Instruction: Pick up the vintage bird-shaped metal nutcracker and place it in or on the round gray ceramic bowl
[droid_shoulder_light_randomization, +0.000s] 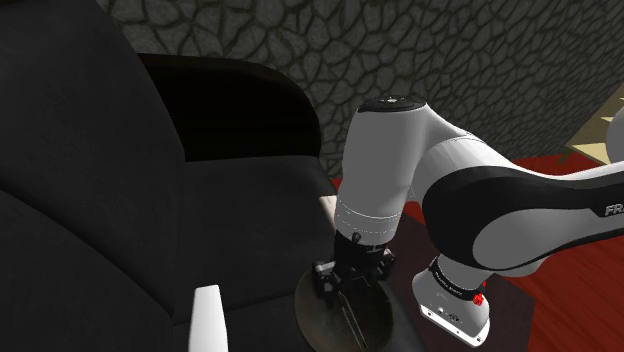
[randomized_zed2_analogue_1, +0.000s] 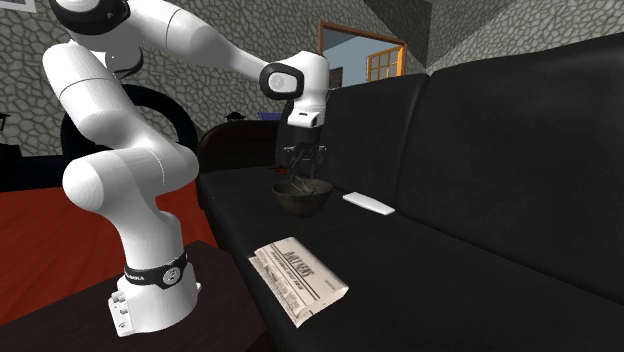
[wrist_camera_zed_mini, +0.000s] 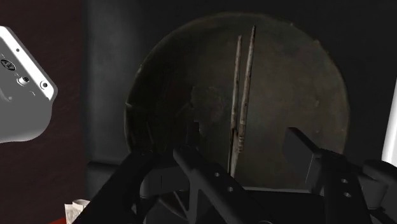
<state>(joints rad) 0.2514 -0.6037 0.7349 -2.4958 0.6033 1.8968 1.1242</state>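
Nutcracker (wrist_camera_zed_mini: 245, 76) appears to lie inside the bowl (wrist_camera_zed_mini: 331, 83), its two long thin handles side by side across the dark hollow, so you can judge the placing as good as done. Your pincer (wrist_camera_zed_mini: 236, 143) hangs just above it with fingers spread, neither one touching the metal; what is left is to lift clear. The bowl sits on the black sofa (randomized_zed2_analogue_1: 480, 200) seat, with a flat white slab (randomized_zed2_analogue_1: 368, 204) just beside it and a folded newspaper (randomized_zed2_analogue_1: 298, 280) well apart. Nothing seems to block a straight rise.
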